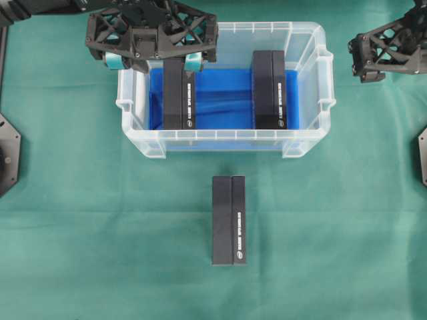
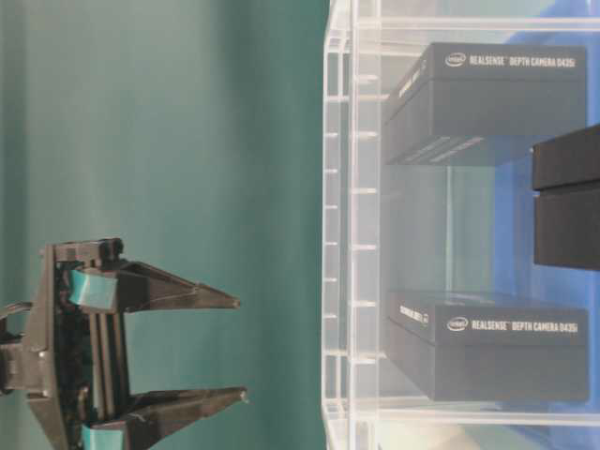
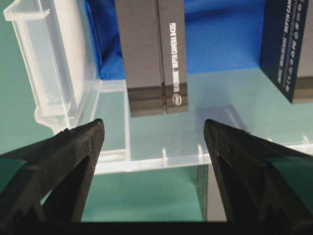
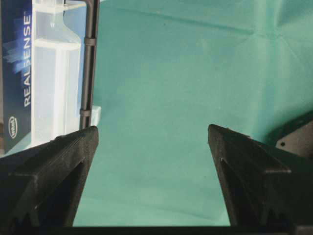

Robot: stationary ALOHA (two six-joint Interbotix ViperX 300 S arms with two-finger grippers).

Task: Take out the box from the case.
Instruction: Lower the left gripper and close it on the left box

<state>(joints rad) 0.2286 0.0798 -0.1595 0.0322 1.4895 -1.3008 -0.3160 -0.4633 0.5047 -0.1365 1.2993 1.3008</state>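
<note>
The case (image 1: 220,137) is a clear bin with a blue floor at the back of the green cloth. Two black boxes stand in it: a left box (image 1: 179,97) (image 3: 151,54) (image 2: 487,342) and a right box (image 1: 269,90) (image 2: 487,98) (image 3: 288,49). My left gripper (image 1: 153,63) (image 3: 152,125) (image 2: 239,349) hovers open at the case's back rim (image 3: 161,159), in line with the left box and holding nothing. Off to the right of the case, my right gripper (image 1: 387,53) (image 4: 152,129) stands open over bare cloth. The case's wall (image 4: 56,73) shows at the left of its view.
A third black box (image 1: 229,220) lies on the cloth in front of the case, outside it. Green cloth covers the whole table. Dark arm mounts (image 1: 8,157) sit at the left and right edges.
</note>
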